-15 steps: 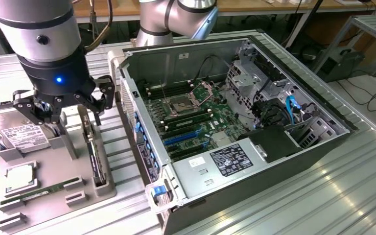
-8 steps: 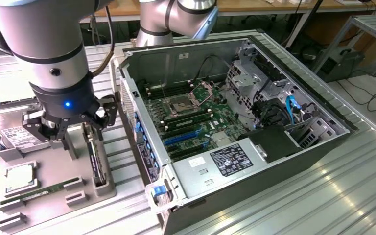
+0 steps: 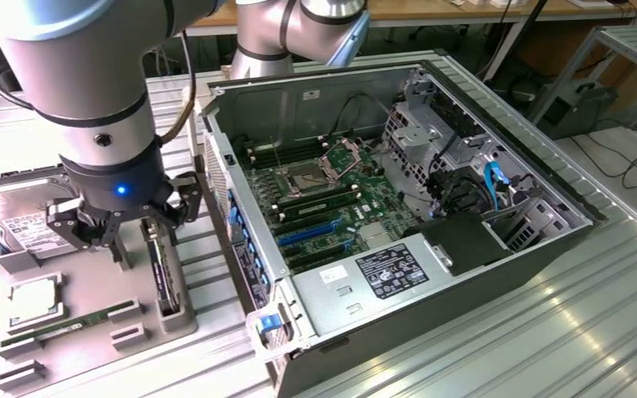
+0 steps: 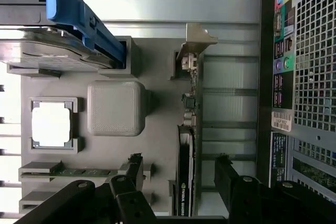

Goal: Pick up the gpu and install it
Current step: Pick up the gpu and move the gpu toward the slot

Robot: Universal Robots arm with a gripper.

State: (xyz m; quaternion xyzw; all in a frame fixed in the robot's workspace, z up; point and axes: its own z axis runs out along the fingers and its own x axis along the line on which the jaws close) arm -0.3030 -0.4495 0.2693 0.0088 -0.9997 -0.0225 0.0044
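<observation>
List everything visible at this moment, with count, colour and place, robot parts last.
gpu: one, black, standing on edge in a tray slot
hard drive: one, silver with a white label, at the tray's far end
CPU: one, silver, in a tray recess
RAM stick: one, green, in a tray slot
tray: one, grey, on the table
computer case: one, dark grey, open, at the exterior view's right of the tray
motherboard: one, green, inside the case
table: one, silver metal
arm: one, silver-grey, over the tray
hand: one, black, open, fingers either side of the gpu, not touching
</observation>
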